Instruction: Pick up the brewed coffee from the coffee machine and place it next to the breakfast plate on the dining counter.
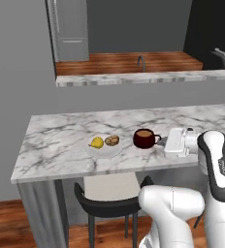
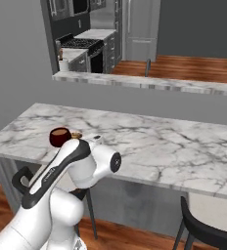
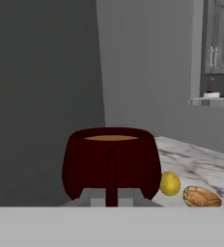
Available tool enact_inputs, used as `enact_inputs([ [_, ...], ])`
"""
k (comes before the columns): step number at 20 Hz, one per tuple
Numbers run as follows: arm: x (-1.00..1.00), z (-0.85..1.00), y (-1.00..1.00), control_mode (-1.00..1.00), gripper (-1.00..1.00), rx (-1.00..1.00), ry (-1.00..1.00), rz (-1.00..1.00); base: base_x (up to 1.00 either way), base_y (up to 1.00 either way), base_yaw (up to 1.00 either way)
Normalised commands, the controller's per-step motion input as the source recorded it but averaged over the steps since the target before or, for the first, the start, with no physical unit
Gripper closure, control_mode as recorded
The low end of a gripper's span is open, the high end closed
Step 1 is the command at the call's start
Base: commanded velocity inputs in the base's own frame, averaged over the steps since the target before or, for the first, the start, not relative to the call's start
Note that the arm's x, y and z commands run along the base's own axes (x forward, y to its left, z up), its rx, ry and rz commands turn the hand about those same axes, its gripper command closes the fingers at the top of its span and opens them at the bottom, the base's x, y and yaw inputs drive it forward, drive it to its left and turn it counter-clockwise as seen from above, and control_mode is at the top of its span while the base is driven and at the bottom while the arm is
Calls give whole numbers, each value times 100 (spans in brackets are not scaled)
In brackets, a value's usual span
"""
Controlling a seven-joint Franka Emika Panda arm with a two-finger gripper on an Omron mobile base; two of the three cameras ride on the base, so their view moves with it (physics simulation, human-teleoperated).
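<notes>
My pincer point(image 1: 164, 140) reaches level over the dining counter point(image 1: 56, 131), its tips at the handle of the brewed coffee point(image 1: 144, 139); in the hand view the handle stands between the tips, and they pinch it; the mug is held in the air straight ahead of the pincer, the breakfast plate point(image 1: 104, 151) just beyond it, apart from it; risk, as I judge it: letting go of the handle at this height would tip the mug and spill onto the plate.
</notes>
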Motion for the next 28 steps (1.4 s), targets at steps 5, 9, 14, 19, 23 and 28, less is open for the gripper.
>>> enact_inputs([
  [5,66,0,-21,-100,100,0,8,0,0,0,0],
  [9,56,-9,-21,-100,100,0,2,0,0,0,0],
  [14,49,-10,-35,-100,100,-1,1,0,0,0,0],
  [19,42,-10,-27,-100,100,-2,0,0,0,0,0],
  [23,37,-16,-8,-100,100,-10,0,0,0,0,0],
  [28,28,-34,0,-100,100,-18,0,0,0,0,0],
])
